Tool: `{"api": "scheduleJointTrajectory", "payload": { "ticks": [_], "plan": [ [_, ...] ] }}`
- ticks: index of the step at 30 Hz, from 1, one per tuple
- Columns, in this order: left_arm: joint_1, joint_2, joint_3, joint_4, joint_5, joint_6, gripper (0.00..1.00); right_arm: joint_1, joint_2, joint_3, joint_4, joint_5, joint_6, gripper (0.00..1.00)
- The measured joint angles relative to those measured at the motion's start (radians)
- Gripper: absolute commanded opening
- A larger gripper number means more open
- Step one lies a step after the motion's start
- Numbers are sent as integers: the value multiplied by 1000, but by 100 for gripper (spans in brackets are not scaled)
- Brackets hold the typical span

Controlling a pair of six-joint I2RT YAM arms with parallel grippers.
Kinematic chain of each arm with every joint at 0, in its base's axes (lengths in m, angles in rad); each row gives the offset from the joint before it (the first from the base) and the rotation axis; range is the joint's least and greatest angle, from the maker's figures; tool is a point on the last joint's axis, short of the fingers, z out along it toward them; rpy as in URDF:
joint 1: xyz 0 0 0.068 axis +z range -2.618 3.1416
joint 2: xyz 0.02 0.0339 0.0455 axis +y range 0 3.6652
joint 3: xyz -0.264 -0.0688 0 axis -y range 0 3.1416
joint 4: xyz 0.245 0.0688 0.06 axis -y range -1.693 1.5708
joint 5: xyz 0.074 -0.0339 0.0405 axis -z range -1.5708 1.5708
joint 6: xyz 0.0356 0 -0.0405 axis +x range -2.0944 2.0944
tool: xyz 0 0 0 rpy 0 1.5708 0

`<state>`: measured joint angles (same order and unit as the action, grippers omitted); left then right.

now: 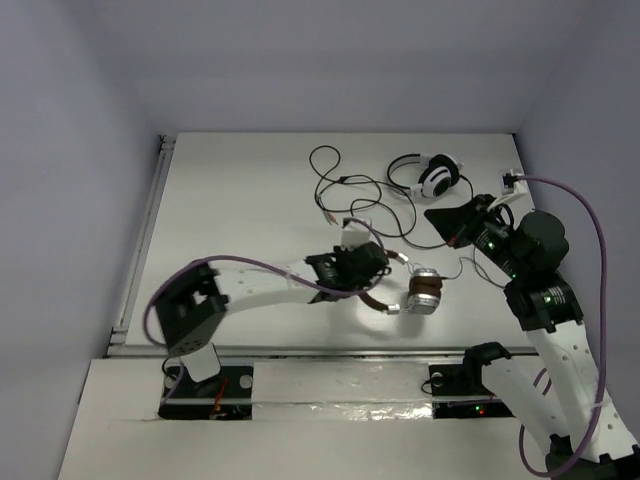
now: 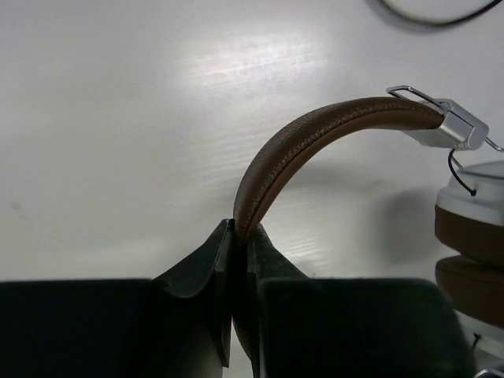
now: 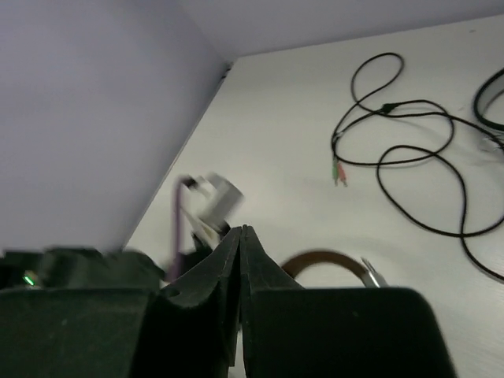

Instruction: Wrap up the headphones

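Note:
The headphones are held just over the table, right of its middle, their brown-padded silver ear cups [image 1: 425, 292] stacked together. My left gripper [image 1: 372, 278] is shut on the brown headband [image 2: 315, 134], which arches up from between its fingertips [image 2: 240, 228] to the silver yoke [image 2: 449, 126] and the ear cups [image 2: 472, 236]. A thin black cable [image 1: 458, 268] trails right from the cups. My right gripper [image 1: 438, 217] hovers behind and to the right of the cups. In the right wrist view its jaws [image 3: 240, 230] are shut with nothing seen between them. The headband [image 3: 323, 260] shows beyond them.
White-and-black headphones [image 1: 435, 175] lie at the back right. Their long black cable [image 1: 340, 185] loops across the back of the table, ending in green and pink plugs [image 3: 337, 172]. The white wrist camera of my right arm is near the right wall.

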<state>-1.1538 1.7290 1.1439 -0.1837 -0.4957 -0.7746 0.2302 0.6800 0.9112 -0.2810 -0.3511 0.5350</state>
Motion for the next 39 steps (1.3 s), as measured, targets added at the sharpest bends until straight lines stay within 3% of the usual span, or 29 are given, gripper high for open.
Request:
{"api": "scheduleJointTrajectory", "payload": {
  "ticks": [1,4,5,7,11,20,26,33,39],
  "plan": [
    [21,-74,-14,-21,6,20,0,0,0,-12,22,-32,0,10],
    [94,-290,-24,-48,37,70,0,0,14,-32,81,-135,2,37],
    [126,-365,-24,-47,54,86,0,0,21,-35,98,-166,4,51],
    [187,-463,-24,-54,81,111,0,0,32,-39,134,-218,-3,62],
    [322,-609,-40,-108,153,168,0,0,41,-44,216,-308,-11,69],
    [478,-726,-86,-278,335,273,0,0,60,-65,352,-393,-35,72],
    [575,-740,-58,-303,453,316,0,0,56,-258,449,-360,12,65],
    [594,-694,72,-282,555,334,0,0,-1,-434,507,-261,80,66],
    [595,-666,146,-279,612,335,0,0,116,-454,650,-192,90,66]
  ]
}}
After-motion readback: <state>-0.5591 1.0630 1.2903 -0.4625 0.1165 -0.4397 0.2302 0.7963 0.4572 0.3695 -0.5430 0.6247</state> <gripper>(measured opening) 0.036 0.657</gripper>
